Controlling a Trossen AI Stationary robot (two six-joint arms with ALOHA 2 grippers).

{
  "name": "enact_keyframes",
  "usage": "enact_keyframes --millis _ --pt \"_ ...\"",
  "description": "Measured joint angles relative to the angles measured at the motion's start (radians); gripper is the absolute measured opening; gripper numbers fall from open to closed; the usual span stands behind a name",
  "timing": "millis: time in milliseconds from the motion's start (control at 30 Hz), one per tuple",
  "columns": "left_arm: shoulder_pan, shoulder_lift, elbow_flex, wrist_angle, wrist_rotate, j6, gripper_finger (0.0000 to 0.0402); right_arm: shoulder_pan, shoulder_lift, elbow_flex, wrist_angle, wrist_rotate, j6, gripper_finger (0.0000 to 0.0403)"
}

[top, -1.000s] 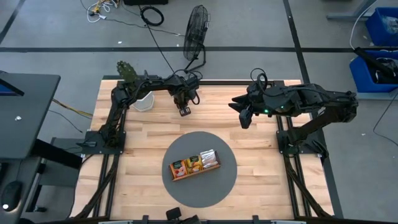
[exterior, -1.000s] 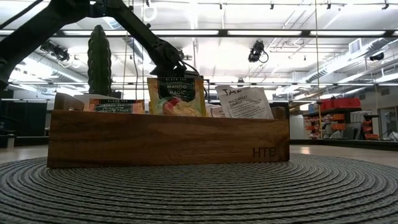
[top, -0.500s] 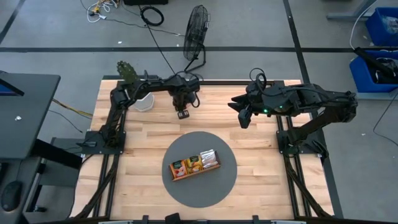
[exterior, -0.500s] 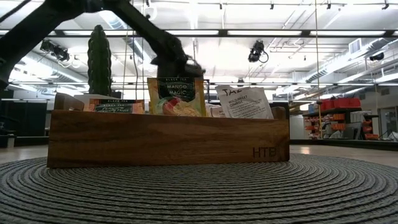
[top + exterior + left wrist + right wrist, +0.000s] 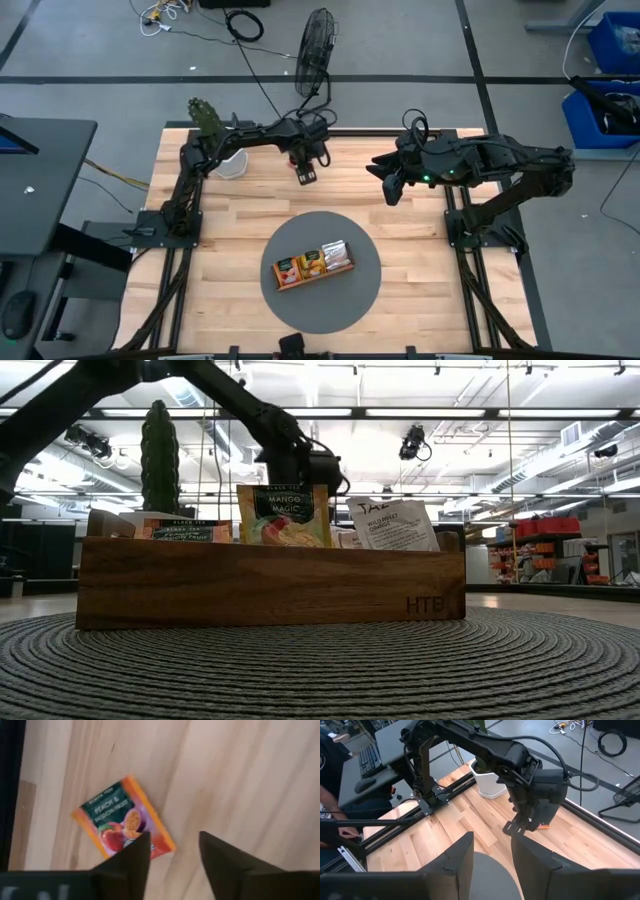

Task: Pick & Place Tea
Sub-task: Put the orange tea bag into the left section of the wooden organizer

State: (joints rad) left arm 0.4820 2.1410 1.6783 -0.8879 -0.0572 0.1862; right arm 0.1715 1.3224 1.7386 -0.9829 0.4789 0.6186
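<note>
Your left claw point(image 5: 172, 852) stands released above a tea sachet point(image 5: 122, 823) lying flat on the wooden table point(image 5: 230, 250) at its far side. Your right claw point(image 5: 492, 851) waits released nearby.

**Two dark arms, cabled and boxy**

Both arms are matte black, built of tubular links and chunky joint housings. Black cables loop along the left arm point(image 5: 485, 747) and over the wrist of the right arm point(image 5: 480, 160), where a small green light glows. Each ends in two flat, dark, wedge-shaped fingers point(image 5: 220, 865).
</note>
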Motion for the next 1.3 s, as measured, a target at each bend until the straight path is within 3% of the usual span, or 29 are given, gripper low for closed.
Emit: enact_keyframes --millis 167,367,633,933,1133,1300 --pt "0.022 0.040 -0.001 -0.013 -0.016 -0.029 0.0235 0.000 0.000 0.000 -0.001 0.000 -0.005 0.0139" --pt "0.028 0.078 -0.001 -0.015 -0.024 -0.040 0.0244 0.000 0.000 0.000 -0.005 0.000 -0.003 0.0139" --pt "0.024 0.086 0.001 -0.019 -0.021 -0.024 0.0179 0.000 0.000 0.000 -0.008 0.002 0.002 0.0139" --pt "0.022 0.086 0.003 -0.063 -0.033 -0.012 0.0017 0.000 0.000 0.000 -0.014 0.003 0.002 0.0139" --pt "0.003 0.080 0.001 -0.086 -0.043 -0.017 0.0014 0.000 0.000 0.000 -0.013 0.010 0.002 0.0139" --pt "-0.023 0.033 -0.003 -0.093 -0.034 -0.023 0.0006 0.000 0.000 0.000 -0.013 0.092 0.038 0.0139"
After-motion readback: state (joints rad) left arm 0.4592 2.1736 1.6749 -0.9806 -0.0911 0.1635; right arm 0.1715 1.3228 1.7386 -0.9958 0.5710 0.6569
